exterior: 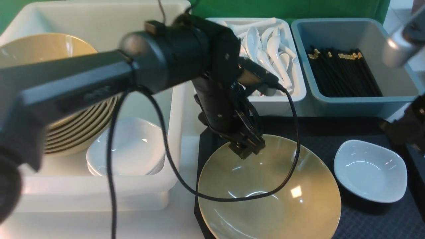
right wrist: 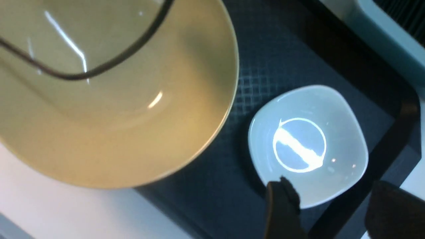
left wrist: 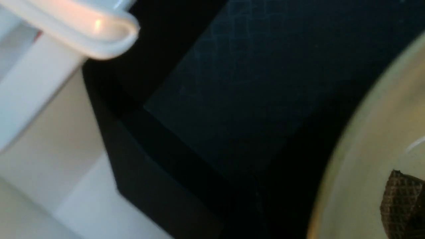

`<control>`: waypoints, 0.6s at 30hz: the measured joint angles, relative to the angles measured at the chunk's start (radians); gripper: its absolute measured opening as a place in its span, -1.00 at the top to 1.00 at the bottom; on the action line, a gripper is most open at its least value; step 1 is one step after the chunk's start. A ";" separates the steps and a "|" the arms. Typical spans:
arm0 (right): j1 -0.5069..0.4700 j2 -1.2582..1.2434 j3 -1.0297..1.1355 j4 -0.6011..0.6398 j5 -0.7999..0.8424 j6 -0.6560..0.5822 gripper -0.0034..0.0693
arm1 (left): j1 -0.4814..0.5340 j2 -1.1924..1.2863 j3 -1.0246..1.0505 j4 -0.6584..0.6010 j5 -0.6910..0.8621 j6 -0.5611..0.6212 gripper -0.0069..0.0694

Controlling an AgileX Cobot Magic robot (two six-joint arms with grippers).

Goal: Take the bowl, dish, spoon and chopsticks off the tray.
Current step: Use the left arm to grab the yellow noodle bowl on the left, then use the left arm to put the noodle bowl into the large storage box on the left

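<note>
The olive-yellow bowl [exterior: 269,199] [right wrist: 116,116] sits on the left half of the black tray [exterior: 332,129] [right wrist: 275,49]. My left gripper [exterior: 247,149] hangs at the bowl's far rim. Only one of its fingertips [left wrist: 401,202] shows in the left wrist view, over the bowl's inside [left wrist: 365,149], with nothing in it. The small white dish [exterior: 370,171] [right wrist: 308,146] rests on the tray's right side. My right gripper [right wrist: 338,212] is open well above the dish's outer edge, one finger over its rim, the other beyond the tray's rim. The spoon and chopsticks don't show on the tray.
A white tub [exterior: 99,20] on the left holds stacked yellow bowls [exterior: 76,132] and white dishes [exterior: 127,149]. Behind the tray stand a white bin of spoons [exterior: 269,49] and a grey-blue bin of chopsticks [exterior: 342,73]. The left arm's cable [exterior: 232,199] droops across the bowl.
</note>
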 joint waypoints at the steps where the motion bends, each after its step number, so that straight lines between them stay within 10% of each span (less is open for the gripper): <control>1: 0.000 -0.002 0.002 0.000 0.000 0.001 -0.10 | 0.000 0.003 0.000 -0.004 0.000 0.000 -0.30; 9: 0.000 -0.025 0.030 0.000 -0.013 -0.001 0.01 | 0.012 0.004 -0.047 -0.063 0.118 0.010 0.69; 18: 0.006 -0.025 0.030 0.143 -0.069 -0.076 0.41 | 0.190 -0.303 -0.120 -0.057 0.215 0.011 0.80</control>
